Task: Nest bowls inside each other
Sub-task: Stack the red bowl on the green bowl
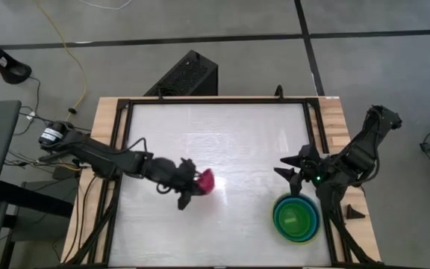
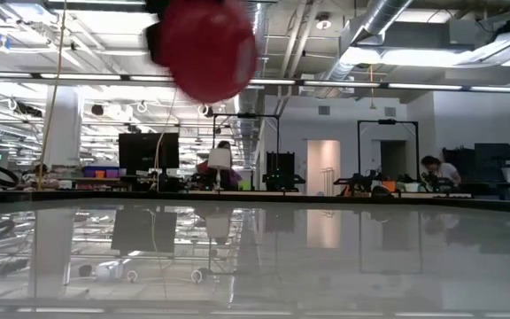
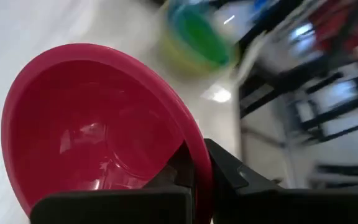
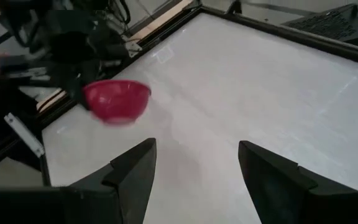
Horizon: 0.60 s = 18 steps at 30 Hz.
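Observation:
The magenta pink bowl (image 1: 204,181) hangs in the air left of the table's middle, with my left gripper (image 1: 191,185) shut on it. It also shows in the right wrist view (image 4: 117,99) and at the top of the low view (image 2: 206,49). A stack of nested bowls (image 1: 296,217), lime green outside with light blue and green within, rests on its base near the table's front right. My right gripper (image 4: 194,168) stands open above the table just beyond that stack, nothing between its fingers. My left gripper pinches the pink bowl's rim (image 3: 199,163), one finger inside the bowl and one outside against its wall. The fingers come slanting from the table's left. The bowl is lifted clear of the table and tilted, its hollow turned toward the gripper.
The white table top (image 1: 222,134) lies within a black frame with wooden edges. A black box (image 1: 185,75) sits on the floor beyond the far edge. People and desks show in the room behind in the low view.

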### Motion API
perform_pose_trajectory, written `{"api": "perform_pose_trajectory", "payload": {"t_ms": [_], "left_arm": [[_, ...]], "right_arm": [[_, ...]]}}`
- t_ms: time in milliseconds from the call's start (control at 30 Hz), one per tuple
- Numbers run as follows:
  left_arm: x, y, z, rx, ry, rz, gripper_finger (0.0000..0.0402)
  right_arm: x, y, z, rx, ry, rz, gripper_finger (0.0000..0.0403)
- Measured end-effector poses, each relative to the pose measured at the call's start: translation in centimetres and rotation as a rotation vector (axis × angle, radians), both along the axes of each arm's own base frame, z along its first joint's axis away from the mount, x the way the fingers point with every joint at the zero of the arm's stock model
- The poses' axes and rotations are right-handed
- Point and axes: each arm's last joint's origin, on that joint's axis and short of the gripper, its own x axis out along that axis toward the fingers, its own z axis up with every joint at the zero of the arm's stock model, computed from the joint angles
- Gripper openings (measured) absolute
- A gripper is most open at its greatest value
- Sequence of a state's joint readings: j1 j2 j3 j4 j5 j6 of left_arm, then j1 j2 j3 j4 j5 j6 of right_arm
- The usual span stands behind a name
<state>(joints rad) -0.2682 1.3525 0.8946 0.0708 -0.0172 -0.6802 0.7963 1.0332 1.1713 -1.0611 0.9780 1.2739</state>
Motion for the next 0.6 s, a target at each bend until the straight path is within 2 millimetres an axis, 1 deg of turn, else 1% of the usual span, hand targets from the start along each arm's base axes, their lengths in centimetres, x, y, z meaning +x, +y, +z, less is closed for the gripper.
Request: {"api": "perform_pose_trajectory", "payload": {"t_ms": [33,100,167,267,367,433,533,600], "left_arm": [[0.6,0.1,0.4,-0.007,-0.047,-0.026,0.0001],[1.8,0.2,0.2,-0.007,-0.064,-0.088,0.0001],[3.5,0.0,0.4,-0.016,-0.096,-0.136,0.0001],[6.3,-0.8,0.2,0.004,-0.085,-0.212,0.0000],[9.5,-1.7,-0.1,0.027,-0.096,-0.311,0.0000],[11.4,-2.4,0.2,0.037,-0.119,-0.400,0.0000],[13.6,-2.9,0.5,0.036,-0.100,-0.556,0.0000],[14.6,-2.9,0.6,0.028,-0.071,-0.651,0.0000]], "right_arm": [[0.0,0.0,0.0,-0.004,-0.008,-0.009,0.0265],[0.0,-0.1,0.1,-0.020,-0.031,-0.029,0.0265],[-0.1,-0.3,0.3,-0.017,-0.044,-0.035,0.0265],[-0.4,0.0,0.5,0.022,-0.041,0.007,0.0265],[-0.9,0.8,0.5,0.064,-0.024,0.092,0.0265],[-1.1,1.4,0.7,0.089,-0.016,0.169,0.0265],[-1.2,2.5,1.2,0.130,-0.025,0.301,0.0265],[-1.1,3.0,1.6,0.163,-0.040,0.372,0.0265]]}}
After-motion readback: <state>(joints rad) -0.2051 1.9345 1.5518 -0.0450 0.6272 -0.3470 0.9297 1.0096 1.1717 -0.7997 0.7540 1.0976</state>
